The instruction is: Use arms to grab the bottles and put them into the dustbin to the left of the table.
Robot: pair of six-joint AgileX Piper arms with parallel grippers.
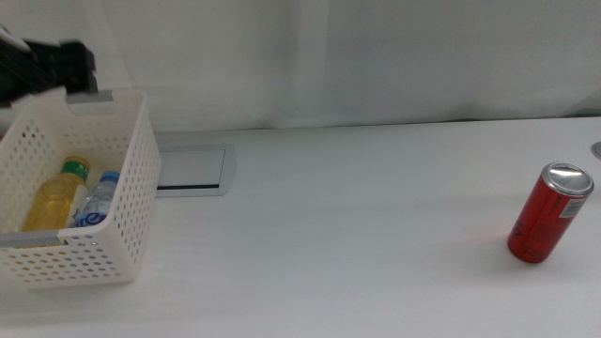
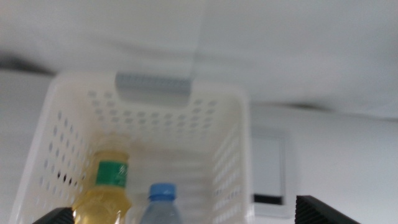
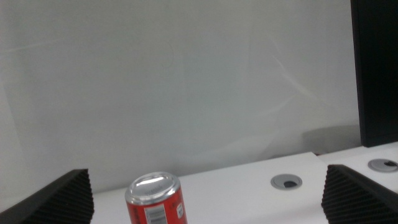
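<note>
On my screen the far left of the middle view has the left tool [image 1: 47, 70], a dark blurry shape hanging above the back rim of the dustbin [image 1: 122, 160]. From its wrist cam I only get the two jaw tips at the bottom corners, spread wide with nothing between them, so it's open.

The dustbin is the white perforated basket sitting at the left end of the tabletop [image 1: 357, 244]. Inside it are the yellow bottle [image 1: 54, 197] and the blue-capped water bottle [image 1: 96, 202], side by side, both partly hidden by the basket wall. The wrist cam cuts them off at the shoulders.

Just right of the dustbin there's the grey inset panel [image 1: 192, 169], flat in the surface. After that it's a long stretch of plain white tabletop, with a white curtain-like backdrop [image 1: 376, 56] behind it.

Way over on the right stands the red can [image 1: 549, 212], upright, silver top, well apart from the dustbin. A small grey round thing [image 1: 596, 149] is clipped by the right edge, can't tell what it is.

The right tool [image 3: 205, 211] doesn't show in the middle view. Its wrist cam has both jaw tips far apart, so open, with the can between and beyond them, its bottom cut off.
</note>
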